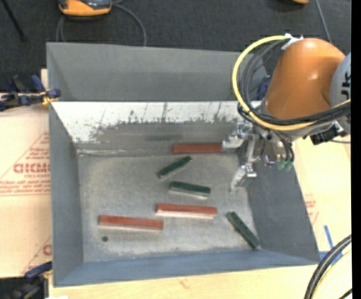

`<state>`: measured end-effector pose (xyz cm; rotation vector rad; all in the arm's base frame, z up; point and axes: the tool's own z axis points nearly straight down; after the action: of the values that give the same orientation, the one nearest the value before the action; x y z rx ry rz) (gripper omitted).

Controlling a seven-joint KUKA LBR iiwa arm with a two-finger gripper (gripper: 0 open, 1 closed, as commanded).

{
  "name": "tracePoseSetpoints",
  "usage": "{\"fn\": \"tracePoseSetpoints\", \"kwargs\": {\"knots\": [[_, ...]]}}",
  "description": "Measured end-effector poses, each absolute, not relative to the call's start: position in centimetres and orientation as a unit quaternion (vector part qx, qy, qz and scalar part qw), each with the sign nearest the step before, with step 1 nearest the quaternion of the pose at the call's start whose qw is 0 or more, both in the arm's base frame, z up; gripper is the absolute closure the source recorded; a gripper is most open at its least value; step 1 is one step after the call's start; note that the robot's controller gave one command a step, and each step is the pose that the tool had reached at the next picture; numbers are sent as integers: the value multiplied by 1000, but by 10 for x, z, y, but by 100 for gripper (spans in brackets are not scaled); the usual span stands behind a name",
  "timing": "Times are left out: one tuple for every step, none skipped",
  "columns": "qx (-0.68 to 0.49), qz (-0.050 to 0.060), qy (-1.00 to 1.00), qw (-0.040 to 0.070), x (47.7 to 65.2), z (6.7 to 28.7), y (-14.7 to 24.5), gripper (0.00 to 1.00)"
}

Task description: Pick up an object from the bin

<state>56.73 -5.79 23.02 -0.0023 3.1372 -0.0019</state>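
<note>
Gripper [243, 167] hangs low at the right side of the bin [65, 185], over bare floor. Whether the claw is apart or together cannot be told from this angle, and nothing is seen in it.

Nearest pieces: a red-brown bar [197, 147] against the back wall and a short dark green block [190, 189] to its left. Further bars lie apart on the scuffed grey floor. All look rigid, flat-faced and straight-edged.

Likely best approach: centre over one piece, span its narrow width, descend square.
</note>
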Motion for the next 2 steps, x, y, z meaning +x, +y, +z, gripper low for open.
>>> {"fn": "tracePoseSetpoints", "kwargs": {"knots": [[-1, -1, 1000, 2, 567, 230, -58, 0], [6, 0, 1000, 5, 540, 180, -28, 0]]}}
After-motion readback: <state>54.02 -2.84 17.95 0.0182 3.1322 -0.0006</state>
